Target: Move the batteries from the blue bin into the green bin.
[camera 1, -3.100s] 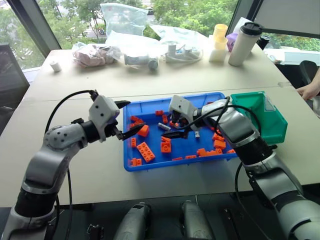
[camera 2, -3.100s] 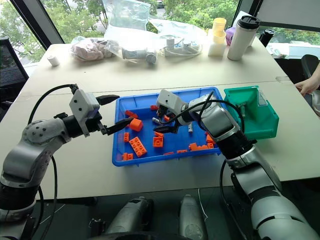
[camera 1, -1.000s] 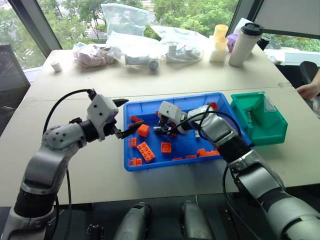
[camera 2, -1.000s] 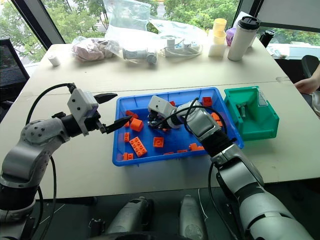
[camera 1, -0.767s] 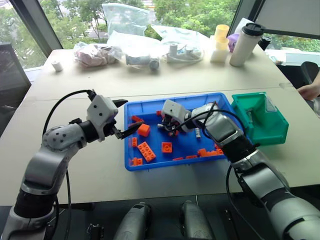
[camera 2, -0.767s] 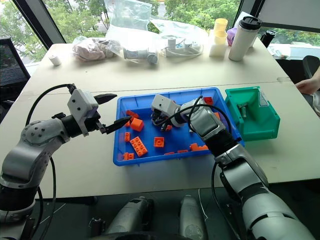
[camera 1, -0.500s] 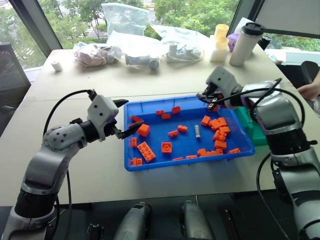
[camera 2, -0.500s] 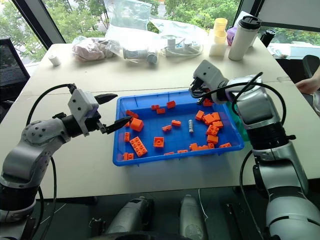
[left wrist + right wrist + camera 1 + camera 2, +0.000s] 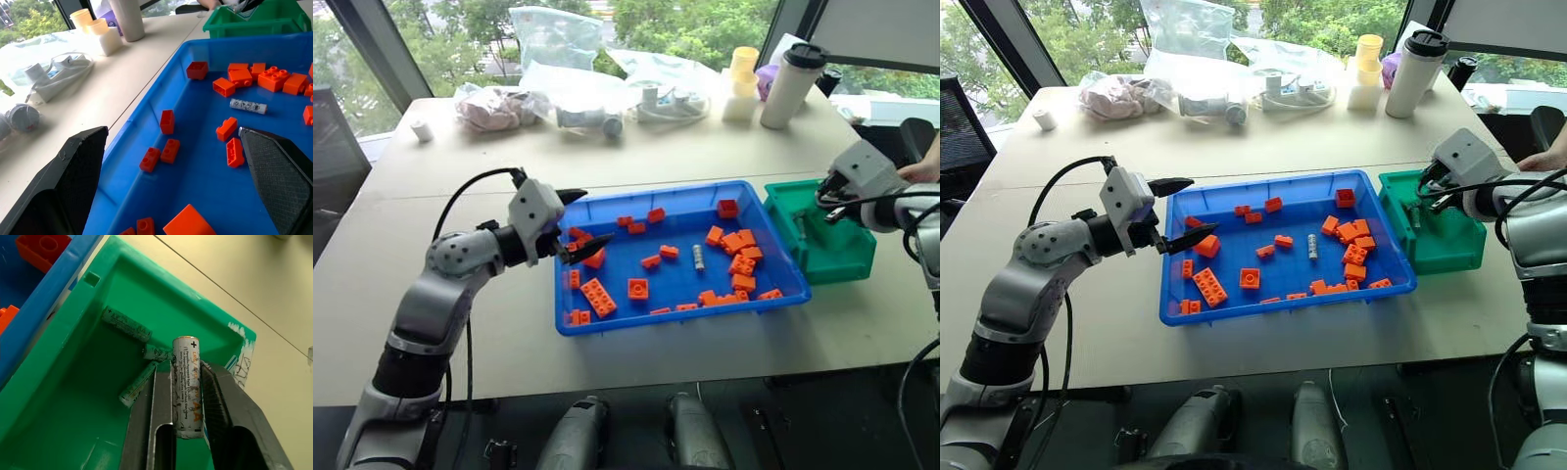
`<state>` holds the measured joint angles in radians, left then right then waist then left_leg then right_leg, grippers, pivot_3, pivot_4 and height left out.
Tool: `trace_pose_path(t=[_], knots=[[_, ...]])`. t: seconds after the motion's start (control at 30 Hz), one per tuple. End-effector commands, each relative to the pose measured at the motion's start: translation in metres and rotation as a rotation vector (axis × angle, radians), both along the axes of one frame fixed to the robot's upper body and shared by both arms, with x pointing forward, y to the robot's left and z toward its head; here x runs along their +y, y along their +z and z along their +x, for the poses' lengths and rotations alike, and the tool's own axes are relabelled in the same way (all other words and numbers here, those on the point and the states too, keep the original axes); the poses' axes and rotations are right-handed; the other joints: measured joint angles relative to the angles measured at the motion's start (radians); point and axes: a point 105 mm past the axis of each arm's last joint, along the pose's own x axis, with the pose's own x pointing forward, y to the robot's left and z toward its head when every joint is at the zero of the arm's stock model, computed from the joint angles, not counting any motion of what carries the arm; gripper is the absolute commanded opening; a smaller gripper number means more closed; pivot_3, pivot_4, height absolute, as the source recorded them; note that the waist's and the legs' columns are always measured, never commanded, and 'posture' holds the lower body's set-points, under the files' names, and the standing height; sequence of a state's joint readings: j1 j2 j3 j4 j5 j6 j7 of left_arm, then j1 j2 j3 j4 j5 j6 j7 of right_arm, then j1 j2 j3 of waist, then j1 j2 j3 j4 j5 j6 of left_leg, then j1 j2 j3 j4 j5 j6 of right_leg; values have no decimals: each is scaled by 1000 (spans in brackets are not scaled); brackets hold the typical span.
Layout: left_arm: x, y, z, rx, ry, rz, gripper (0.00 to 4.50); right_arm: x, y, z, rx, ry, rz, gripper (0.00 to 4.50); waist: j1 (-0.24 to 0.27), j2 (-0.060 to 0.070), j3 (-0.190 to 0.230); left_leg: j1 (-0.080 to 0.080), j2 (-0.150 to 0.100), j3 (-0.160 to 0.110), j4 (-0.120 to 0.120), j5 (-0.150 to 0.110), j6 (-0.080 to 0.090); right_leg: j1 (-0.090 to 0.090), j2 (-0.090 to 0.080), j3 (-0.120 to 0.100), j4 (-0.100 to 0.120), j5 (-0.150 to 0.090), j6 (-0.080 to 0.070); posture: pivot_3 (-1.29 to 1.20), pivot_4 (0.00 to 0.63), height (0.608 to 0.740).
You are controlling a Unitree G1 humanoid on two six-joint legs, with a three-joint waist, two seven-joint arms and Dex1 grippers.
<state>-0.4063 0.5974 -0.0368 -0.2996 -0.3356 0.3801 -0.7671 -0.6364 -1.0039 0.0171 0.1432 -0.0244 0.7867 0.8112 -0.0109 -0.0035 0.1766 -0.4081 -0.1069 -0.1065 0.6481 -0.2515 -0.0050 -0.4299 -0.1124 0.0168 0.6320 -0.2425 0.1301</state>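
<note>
The blue bin (image 9: 675, 319) lies mid-table with one battery (image 9: 698, 258) among orange bricks; that battery (image 9: 248, 105) also shows in the left wrist view. Just to its right stands the green bin (image 9: 850, 253). Over the green bin hangs my right gripper (image 9: 830, 196), shut on a battery (image 9: 186, 387) that stands upright between its fingers. Three more batteries (image 9: 126, 324) lie on the floor of the green bin (image 9: 63, 396). At the blue bin's left rim my left gripper (image 9: 579, 220) is open and holds nothing.
Several orange bricks (image 9: 598, 296) are scattered in the blue bin. Along the table's far side lie plastic bags (image 9: 578, 93), yellow cups (image 9: 741, 83) and a tall tumbler (image 9: 791, 86). A person's hand (image 9: 922, 171) rests at the right edge.
My right gripper lifted a battery out of the blue bin's middle and swung right with it to above the green bin. My left gripper edged toward the blue bin's rim.
</note>
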Motion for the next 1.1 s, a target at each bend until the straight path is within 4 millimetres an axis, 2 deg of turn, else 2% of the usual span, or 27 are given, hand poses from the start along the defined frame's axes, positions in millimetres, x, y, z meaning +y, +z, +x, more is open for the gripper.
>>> trace_pose_path(t=[0.03, 0.1, 0.13, 0.2, 0.27, 0.33, 0.4, 0.5, 0.67, 0.83, 0.97, 1.1], knots=[[-2, 10, -2, -50, -18, 2, 4500, -1, 20, -3, -69, 10, 2, 2997, 0, 0, 0, 0, 0, 0, 0, 0, 0, 0, 0, 0, 0, 0, 0, 0, 150, 740], [-2, 10, -2, -51, -17, 3, 4500, -1, 28, -3, -95, 17, -22, 4091, 1, 0, 0, 0, 0, 0, 0, 0, 0, 0, 0, 0, 0, 0, 0, 0, 150, 740], [-1, 10, -2, -51, -16, 6, 4500, 4, 37, -2, -121, 35, -45, 4413, 1, 0, 0, 0, 0, 0, 0, 0, 0, 0, 0, 0, 0, 0, 0, 0, 150, 740], [0, 10, -3, -50, -14, 8, 4500, 30, 59, -1, -176, 112, 2, 4413, 0, 1, 1, 0, 0, 0, 0, 0, 0, 0, 0, 0, 0, 0, 0, 0, 150, 740], [1, 10, -3, -49, -15, 9, 4500, 51, 67, -2, -184, 177, 47, 4413, -5, 2, 1, 0, 0, 0, 0, 0, 0, -1, 0, 1, 0, 0, 0, 0, 150, 740], [1, 10, -3, -49, -13, 10, 4500, 84, 59, -7, -139, 290, 98, 4413, -3, 1, 1, 0, 1, 0, -1, 0, 0, -1, 1, 0, 0, 0, 0, 0, 150, 740], [0, 10, -3, -50, -13, 10, 4500, 118, 37, -12, -49, 377, 192, 4413, -2, -1, 0, 0, 2, -2, 0, 0, 0, 0, 1, -1, 0, 0, 0, 0, 150, 740], [0, 11, -3, -53, -11, 9, 4500, 146, 0, -21, 68, 426, 237, 4413, 6, -1, 0, 0, 1, -2, 1, -1, 2, 1, 0, -1, 0, 0, 0, 0, 150, 740], [2, 11, -5, -52, 1, 14, 4500, 151, -38, -25, 142, 384, 194, 4413, 26, -1, 0, -1, -2, -2, 2, 0, 0, 1, -1, -1, 0, 0, 0, 0, 150, 740], [2, 9, -8, -46, 9, 15, 4500, 151, -62, -30, 204, 344, 198, 4413, 23, -1, 0, -1, -1, -2, 2, 0, 0, 1, -1, -1, 0, 0, 0, 0, 150, 740], [3, 8, -8, -46, 16, 17, 4500, 152, -75, -32, 225, 336, 193, 4413, 20, -1, 0, -1, -1, -2, 2, 0, 0, 1, -1, -1, 0, 0, 0, 0, 150, 740], [4, 7, -7, -48, 20, 17, 4500, 154, -79, -28, 228, 312, 227, 4413, 21, -1, -1, 0, -1, -2, 2, 0, 0, 1, 0, -1, 0, 0, 0, 0, 150, 740]])
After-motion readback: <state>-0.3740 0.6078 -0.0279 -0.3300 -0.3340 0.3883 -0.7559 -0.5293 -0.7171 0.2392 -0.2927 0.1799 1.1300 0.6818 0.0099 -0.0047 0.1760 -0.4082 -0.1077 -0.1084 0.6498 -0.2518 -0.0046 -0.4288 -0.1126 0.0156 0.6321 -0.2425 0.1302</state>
